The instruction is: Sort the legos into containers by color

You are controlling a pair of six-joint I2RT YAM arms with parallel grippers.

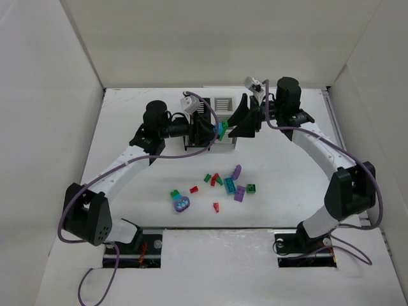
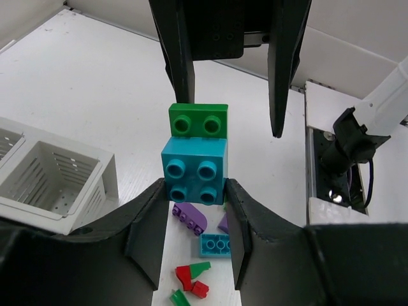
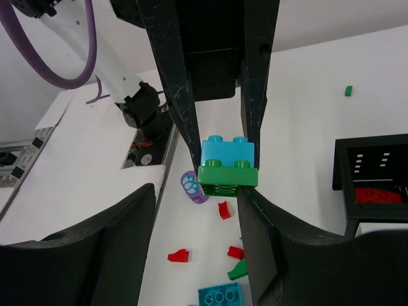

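The containers (image 1: 223, 104) stand side by side at upper centre of the top view. Just before them, a joined brick pair (image 1: 221, 131) sits between the left gripper (image 1: 211, 132) and the right gripper (image 1: 233, 127). Loose legos (image 1: 224, 185) lie scattered at centre frame, nearer the arm bases.

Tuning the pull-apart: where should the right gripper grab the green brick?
Probably pinch the green brick across its two short ends, coming from the side opposite the left gripper. Its fingers cover the sides of the teal brick; the green ends stick out free.
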